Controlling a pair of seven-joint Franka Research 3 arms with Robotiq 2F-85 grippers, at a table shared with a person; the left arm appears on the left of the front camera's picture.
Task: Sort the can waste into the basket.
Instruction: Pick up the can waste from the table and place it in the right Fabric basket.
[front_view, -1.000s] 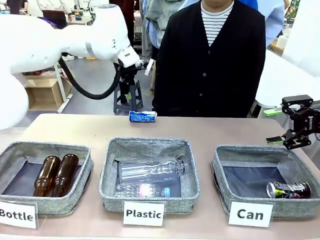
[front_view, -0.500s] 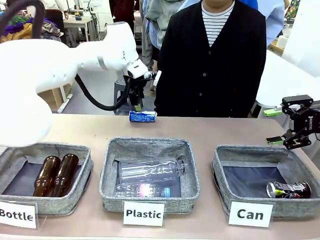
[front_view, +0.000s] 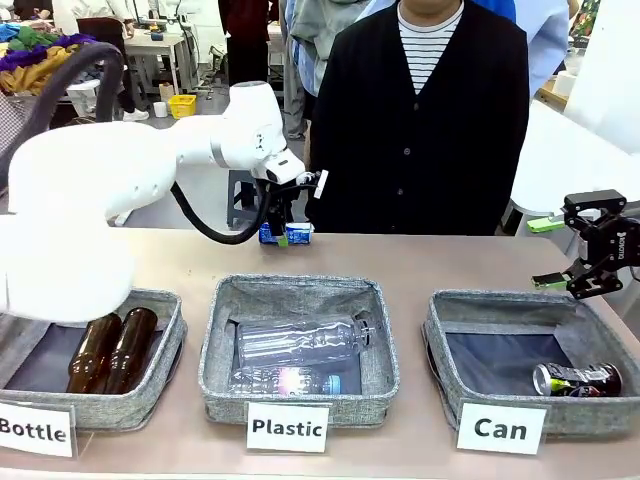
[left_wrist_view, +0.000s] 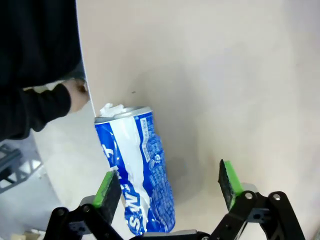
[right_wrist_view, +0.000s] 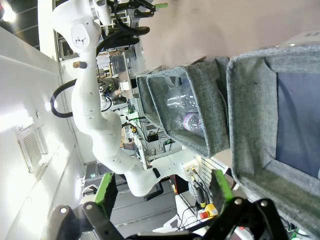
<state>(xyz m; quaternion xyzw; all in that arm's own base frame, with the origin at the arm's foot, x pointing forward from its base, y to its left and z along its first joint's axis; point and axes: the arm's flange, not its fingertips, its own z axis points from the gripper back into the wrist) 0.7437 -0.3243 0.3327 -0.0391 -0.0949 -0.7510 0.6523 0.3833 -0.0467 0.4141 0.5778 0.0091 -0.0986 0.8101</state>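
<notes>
The counter (front_view: 450, 262) is the widest thing. The white left arm (front_view: 100, 190) reaches across it to the far edge and hides the far left part of the basket signed "Bottle" (front_view: 170, 320). The person (front_view: 430, 130) stands behind the counter. The basket signed "Can" (front_view: 436, 340) stands at the right, and the dark can (front_view: 577, 379) lies in its near right corner. The blue and white can (front_view: 296, 234) lies at the counter's far edge, and in the front view the left tool (front_view: 280, 225) covers its left part. The left wrist view shows more: this tool is released, and the dented can lies between its fingers, closer to one pad. The can's near end is just above the bottom edge. The right tool (front_view: 547, 253) is also released and grasps nothing. It hangs just beyond the Can basket's far right corner.
</notes>
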